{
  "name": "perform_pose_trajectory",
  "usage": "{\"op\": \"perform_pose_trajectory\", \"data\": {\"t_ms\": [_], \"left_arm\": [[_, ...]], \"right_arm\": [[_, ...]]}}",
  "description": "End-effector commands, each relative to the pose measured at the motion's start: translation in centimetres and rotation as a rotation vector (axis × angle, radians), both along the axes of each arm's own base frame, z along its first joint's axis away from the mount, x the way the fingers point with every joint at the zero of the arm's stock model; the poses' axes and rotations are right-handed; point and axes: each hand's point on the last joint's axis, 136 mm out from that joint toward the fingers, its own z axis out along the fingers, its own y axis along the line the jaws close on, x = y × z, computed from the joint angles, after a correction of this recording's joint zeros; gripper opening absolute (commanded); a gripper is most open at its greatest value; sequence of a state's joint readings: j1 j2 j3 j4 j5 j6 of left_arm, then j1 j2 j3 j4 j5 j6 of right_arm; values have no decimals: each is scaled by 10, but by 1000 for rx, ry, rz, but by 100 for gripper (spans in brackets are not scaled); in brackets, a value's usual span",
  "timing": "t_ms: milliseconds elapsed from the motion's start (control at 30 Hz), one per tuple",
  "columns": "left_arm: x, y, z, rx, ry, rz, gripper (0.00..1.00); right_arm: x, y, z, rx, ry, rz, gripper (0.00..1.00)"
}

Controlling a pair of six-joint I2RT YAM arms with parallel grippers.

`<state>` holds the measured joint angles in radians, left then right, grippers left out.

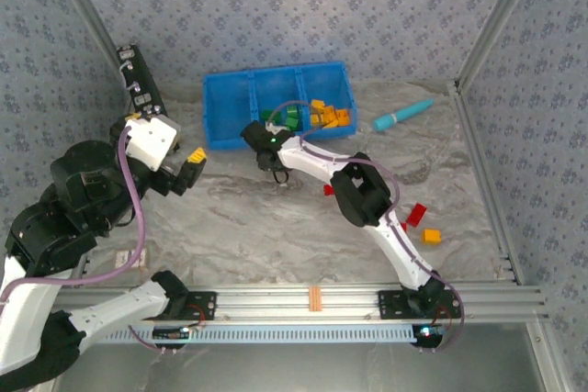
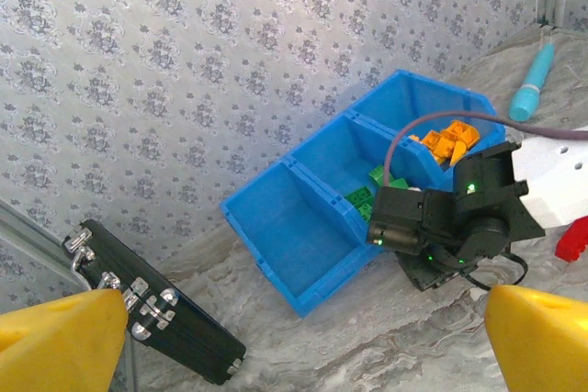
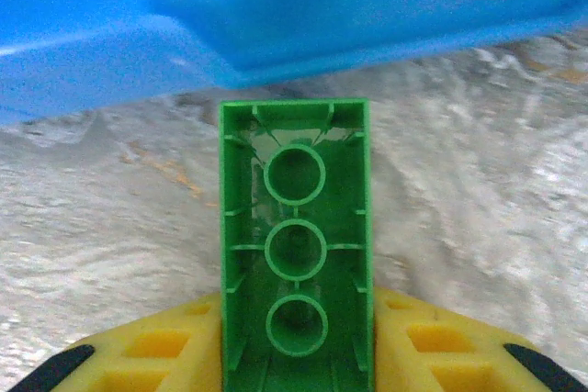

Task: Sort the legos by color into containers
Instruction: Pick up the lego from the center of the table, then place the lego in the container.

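My right gripper (image 3: 296, 341) is shut on a green lego (image 3: 295, 227). The brick's hollow underside faces the wrist camera, between the yellow fingers (image 3: 441, 346). From above, this gripper (image 1: 273, 170) sits low over the table just in front of the blue bin (image 1: 228, 130). The bin's left container (image 2: 303, 218) is empty. Its middle one holds green legos (image 1: 287, 117) and its right one holds orange legos (image 1: 329, 116). Two red legos (image 1: 416, 214) (image 1: 328, 190) and an orange one (image 1: 431, 236) lie loose on the table at the right. My left gripper (image 1: 188, 172) (image 2: 303, 341) hangs open and empty, left of the bin.
A teal pen-like stick (image 1: 402, 115) lies right of the bin. A black panel with silver parts (image 1: 138, 84) leans at the back left. Patterned walls and metal posts close in the table, with the arm bases on the rail (image 1: 312, 300) at the near edge.
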<state>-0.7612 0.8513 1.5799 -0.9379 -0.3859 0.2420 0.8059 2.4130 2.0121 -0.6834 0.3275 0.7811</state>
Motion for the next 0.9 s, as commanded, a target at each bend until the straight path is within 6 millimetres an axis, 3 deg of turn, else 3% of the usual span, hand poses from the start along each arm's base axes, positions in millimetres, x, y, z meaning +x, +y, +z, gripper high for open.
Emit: {"op": "perform_pose_trajectory", "data": {"t_ms": [0, 267, 567, 700, 867], "left_arm": [[0, 1, 9, -20, -34, 2, 100], [0, 1, 9, -19, -35, 3, 100], [1, 1, 9, -13, -35, 8, 100], [2, 0, 9, -10, -33, 7, 100], [3, 0, 8, 1, -32, 14, 100]], "right_arm": [[-3, -31, 9, -81, 7, -5, 36], [-15, -40, 28, -116, -4, 71, 30], [-34, -40, 94, -129, -87, 186, 28], [-24, -37, 118, -113, -139, 209, 28], [8, -28, 122, -111, -173, 237, 28]]}}
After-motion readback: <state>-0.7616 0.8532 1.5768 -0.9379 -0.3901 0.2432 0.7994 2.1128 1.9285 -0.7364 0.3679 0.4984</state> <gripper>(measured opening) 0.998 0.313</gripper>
